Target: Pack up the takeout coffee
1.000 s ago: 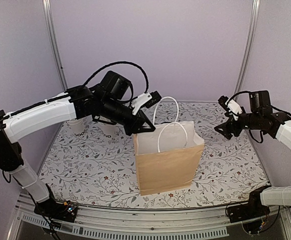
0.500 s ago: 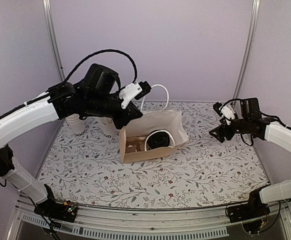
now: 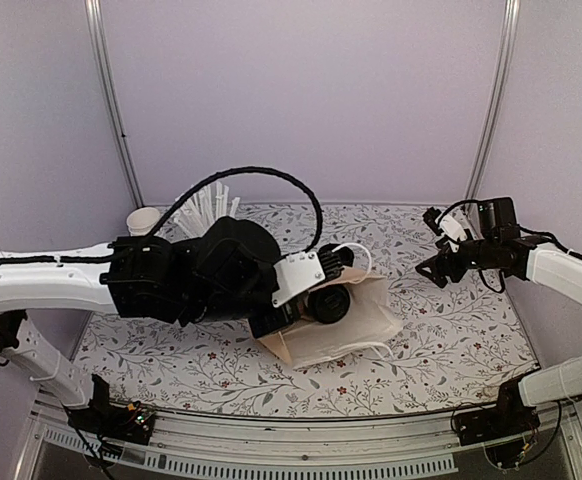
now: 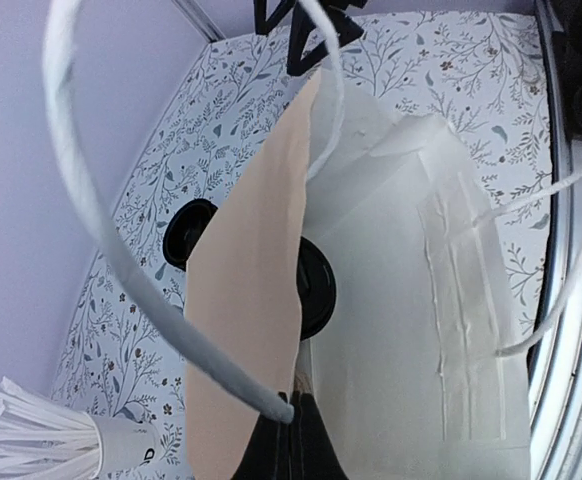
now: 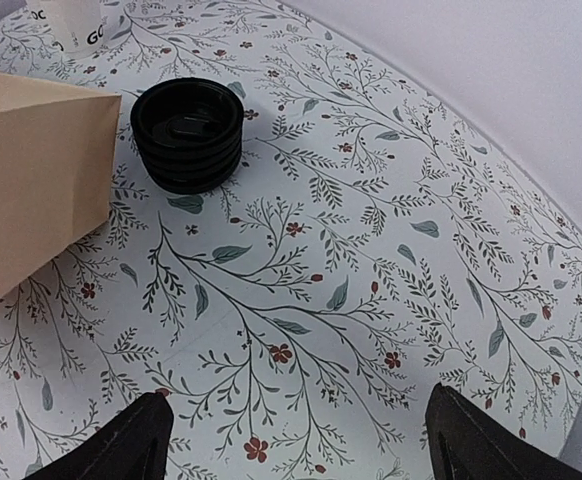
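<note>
Pinching the rim of a tan paper bag with white cord handles point(image 3: 343, 338), the left gripper point(image 4: 291, 445) was clamped tight, the bag lying on its side at centre. Only the round black plastic lid of the takeout coffee point(image 3: 329, 303) showed inside its mouth. Far right, the right gripper point(image 3: 437, 262) hung spread wide, empty.

Partial "GO" print on white cup point(image 5: 71, 22)

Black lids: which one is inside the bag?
The one on the takeout coffee, inside the tipped paper bag; the lid stack stands outside on the table.
</note>
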